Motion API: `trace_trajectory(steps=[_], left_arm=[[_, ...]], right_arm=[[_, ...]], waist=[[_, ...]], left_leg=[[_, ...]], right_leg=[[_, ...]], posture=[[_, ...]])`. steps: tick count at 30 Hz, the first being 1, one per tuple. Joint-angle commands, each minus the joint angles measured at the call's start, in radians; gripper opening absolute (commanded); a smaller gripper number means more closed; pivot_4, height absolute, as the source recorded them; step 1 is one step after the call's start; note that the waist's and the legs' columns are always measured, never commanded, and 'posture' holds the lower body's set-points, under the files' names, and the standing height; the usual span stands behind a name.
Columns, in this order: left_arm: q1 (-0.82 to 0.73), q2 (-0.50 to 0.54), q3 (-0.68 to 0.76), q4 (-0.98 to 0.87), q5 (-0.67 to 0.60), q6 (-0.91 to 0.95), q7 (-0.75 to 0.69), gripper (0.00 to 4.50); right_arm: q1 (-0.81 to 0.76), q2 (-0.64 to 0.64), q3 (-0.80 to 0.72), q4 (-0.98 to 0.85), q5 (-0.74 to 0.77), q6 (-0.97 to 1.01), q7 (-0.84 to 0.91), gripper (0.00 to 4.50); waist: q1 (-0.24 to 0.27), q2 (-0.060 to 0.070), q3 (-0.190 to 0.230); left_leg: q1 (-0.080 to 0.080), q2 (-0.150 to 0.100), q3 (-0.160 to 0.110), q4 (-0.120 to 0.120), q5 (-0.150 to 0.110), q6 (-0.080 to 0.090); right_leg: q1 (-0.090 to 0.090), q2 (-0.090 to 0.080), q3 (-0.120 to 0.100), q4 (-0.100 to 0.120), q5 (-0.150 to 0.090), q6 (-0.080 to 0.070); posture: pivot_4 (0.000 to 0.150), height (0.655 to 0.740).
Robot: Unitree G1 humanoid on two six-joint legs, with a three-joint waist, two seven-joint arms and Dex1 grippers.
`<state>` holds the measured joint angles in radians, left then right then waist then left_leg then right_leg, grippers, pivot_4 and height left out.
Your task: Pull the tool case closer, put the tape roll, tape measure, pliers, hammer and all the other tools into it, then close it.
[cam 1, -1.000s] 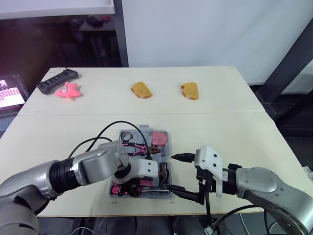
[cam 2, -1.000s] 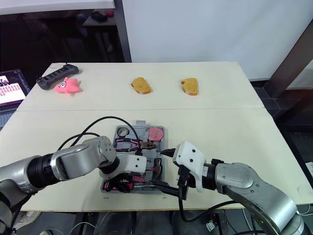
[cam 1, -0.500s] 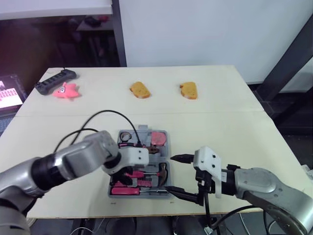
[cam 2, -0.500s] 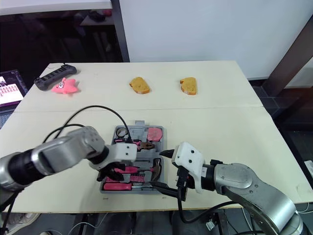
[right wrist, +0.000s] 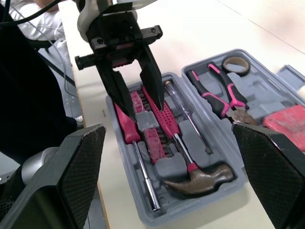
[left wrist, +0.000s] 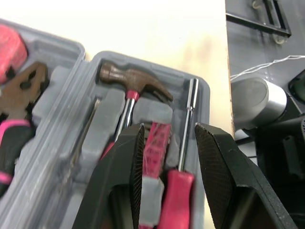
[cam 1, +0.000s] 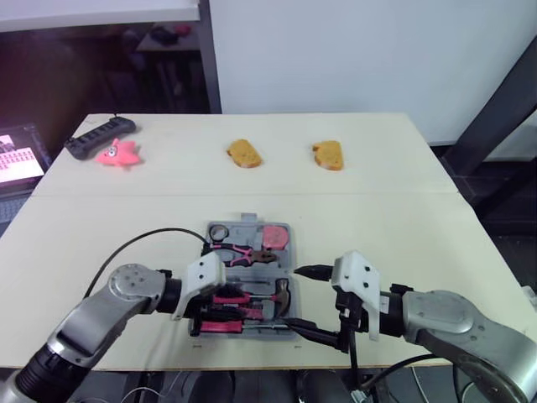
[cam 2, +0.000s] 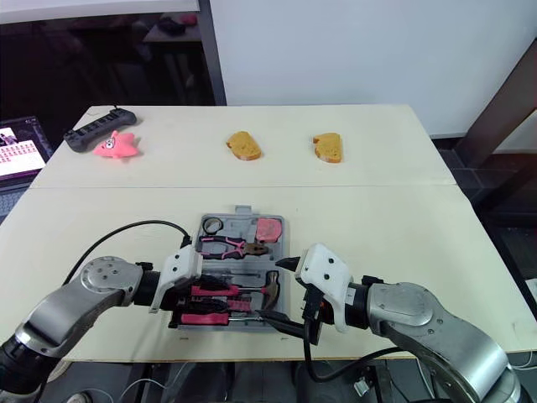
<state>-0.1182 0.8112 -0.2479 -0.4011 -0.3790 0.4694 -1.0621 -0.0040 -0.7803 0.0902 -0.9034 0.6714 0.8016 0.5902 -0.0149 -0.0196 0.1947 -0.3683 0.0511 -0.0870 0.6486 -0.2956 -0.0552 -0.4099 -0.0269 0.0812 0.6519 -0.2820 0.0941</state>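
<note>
The grey tool case (right wrist: 143,210) lies open near the table's front edge. It holds a tape roll (cam 1: 218,232), pink-handled pliers (cam 1: 243,252), a pink tape measure (cam 1: 273,237), a hammer (right wrist: 200,179) and pink-handled screwdrivers (right wrist: 162,114). My left gripper (left wrist: 169,131) reaches in from the case's left side. It is open, its fingers straddling a pink bit holder and a driver shaft in the front half. My right gripper (cam 1: 306,300) stands wide open at the case's right edge, holding nothing.
Two brown bread-like pieces (cam 1: 243,154) (cam 1: 327,154) lie at the far side. A pink toy (cam 1: 116,154) and a black power strip (cam 1: 99,137) sit at the far left. A black cable (cam 1: 143,243) loops over the table left of the case.
My left arm has turned its gripper and raised it a little, and its gripper now sits over the case's front left part. The right gripper has not moved.
</note>
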Motion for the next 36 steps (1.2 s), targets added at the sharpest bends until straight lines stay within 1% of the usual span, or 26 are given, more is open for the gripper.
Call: trace_trajectory(steps=[1,2,6,10,16,20,25,29,32,34,36], left_arm=[[0.016,-0.004,0.001,0.006,0.01,-0.049,-0.026,0.45],[0.019,-0.005,0.0,0.008,0.011,-0.052,-0.029,0.05],[0.051,0.012,-0.022,0.027,0.054,-0.085,-0.045,0.05],[0.061,-0.002,-0.041,0.039,0.086,-0.088,-0.038,0.05],[0.038,-0.005,-0.11,0.061,0.18,-0.095,-0.036,0.05],[0.018,0.004,-0.137,0.091,0.232,-0.064,-0.021,0.05],[0.011,0.032,-0.157,0.113,0.256,-0.056,-0.044,0.05],[0.023,0.029,-0.142,0.127,0.241,-0.056,-0.045,0.05],[0.017,0.0,-0.095,0.128,0.187,-0.076,-0.044,0.05],[0.013,-0.019,-0.016,0.095,0.082,-0.062,-0.064,0.05],[0.013,-0.01,0.085,0.064,-0.039,-0.023,-0.102,0.05]], right_arm=[[0.003,-0.006,-0.026,-0.033,0.011,-0.008,0.0,4.5],[0.005,-0.007,-0.027,-0.034,0.01,-0.008,0.0,4.5],[0.009,-0.01,-0.031,-0.036,0.013,-0.007,0.001,4.5],[0.011,-0.01,-0.033,-0.036,0.011,-0.004,-0.001,4.5],[0.011,-0.011,-0.036,-0.04,0.013,0.005,-0.008,4.5],[0.009,-0.013,-0.037,-0.04,0.011,0.013,-0.012,4.5],[0.004,-0.012,-0.039,-0.042,0.013,0.021,-0.015,4.5],[0.003,-0.012,-0.04,-0.038,0.011,0.022,-0.014,4.5],[0.004,-0.011,-0.04,-0.028,0.002,0.013,-0.011,4.5],[0.005,-0.009,-0.043,-0.017,-0.003,0.006,-0.008,4.5],[0.007,-0.014,-0.047,0.001,-0.012,-0.004,0.002,4.5]], waist=[[-0.001,0.0,0.0],[-0.001,0.0,0.0],[0.0,0.0,0.0],[0.001,0.0,0.0],[0.001,0.0,0.0],[0.001,0.0,0.0],[-0.004,0.001,0.0],[-0.006,0.002,-0.001],[-0.005,0.002,-0.001],[-0.005,0.002,-0.001],[-0.003,0.002,-0.001]], left_leg=[[0.0,0.0,0.0,0.0,0.0,0.0],[-0.001,0.0,0.0,0.0,0.0,0.0],[-0.001,0.0,0.0,0.0,0.0,0.0],[-0.001,0.0,0.0,0.0,0.0,0.0],[-0.002,0.0,0.0,0.0,0.0,0.0],[-0.001,0.0,0.0,0.0,0.0,0.0],[-0.001,0.0,0.0,0.0,0.0,0.0],[0.0,0.0,0.0,0.0,0.0,0.0],[0.0,0.0,0.0,0.0,0.0,0.0],[0.0,0.0,0.0,0.0,0.0,0.0],[-0.001,0.0,0.0,0.0,0.0,0.0]], right_leg=[[-0.001,0.0,0.0,0.0,0.001,0.001],[-0.001,0.0,0.0,0.0,0.001,0.002],[-0.001,0.0,0.0,0.0,0.0,0.0],[-0.001,0.0,0.0,0.0,0.0,0.0],[-0.001,0.0,0.0,0.0,0.0,0.0],[-0.001,0.0,0.0,0.0,0.0,0.0],[-0.001,0.001,0.0,0.0,0.0,0.0],[-0.001,0.001,0.0,0.0,0.001,0.001],[0.0,0.001,0.0,0.0,0.0,0.0],[0.0,0.001,0.0,0.0,0.0,0.0],[-0.001,0.001,0.0,0.0,0.0,0.0]], posture=[[0.15,0.74],[0.15,0.74],[0.15,0.74],[0.15,0.74],[0.15,0.74],[0.15,0.74],[0.15,0.74],[0.15,0.74],[0.15,0.74],[0.15,0.74],[0.15,0.74]])
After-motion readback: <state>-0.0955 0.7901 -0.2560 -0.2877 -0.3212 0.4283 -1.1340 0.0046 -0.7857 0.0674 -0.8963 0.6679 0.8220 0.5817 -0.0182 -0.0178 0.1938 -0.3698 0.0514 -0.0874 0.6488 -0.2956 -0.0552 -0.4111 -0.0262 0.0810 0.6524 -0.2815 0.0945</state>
